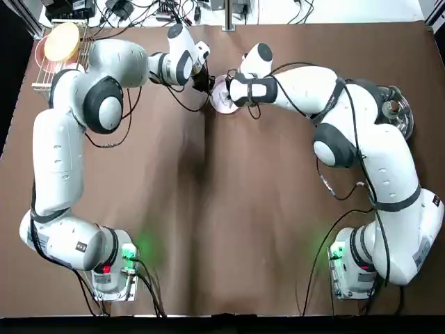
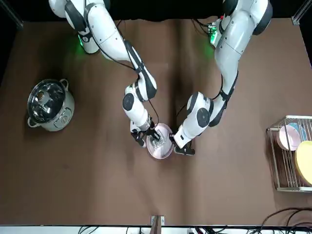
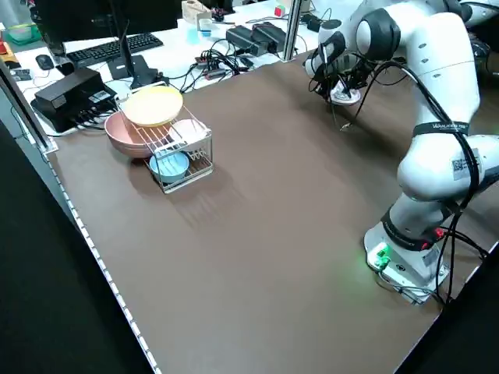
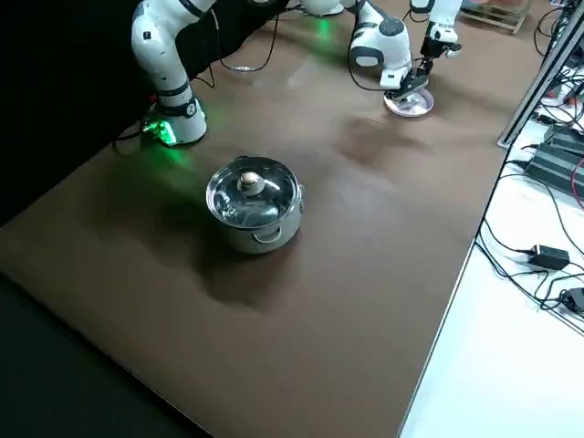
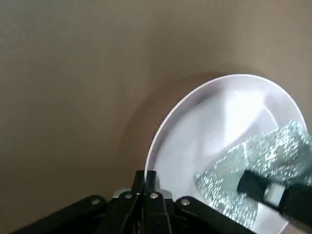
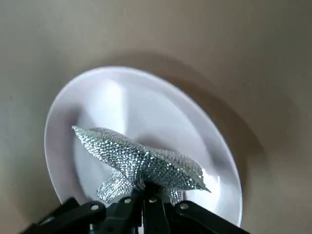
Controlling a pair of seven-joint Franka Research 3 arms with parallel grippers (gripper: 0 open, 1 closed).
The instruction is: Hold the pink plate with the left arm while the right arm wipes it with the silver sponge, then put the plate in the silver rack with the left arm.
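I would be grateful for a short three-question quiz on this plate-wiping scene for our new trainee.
1. True or false: the left gripper pinches the rim of the pink plate.
2. Which gripper holds the silver sponge? A. left B. right
3. Fill in: the pale yellow-orange plate sits in the silver ____.

Key: 1. True. 2. B; the sponge lies on the plate. 3. rack, far from the steel pot.

Steel pot (image 4: 253, 203) with glass lid near table's (image 1: 208, 229) right edge, far half. Yellow-orange plate (image 3: 153, 105), pink bowl (image 3: 125, 134), small blue dish (image 3: 168, 165) at far-left corner.
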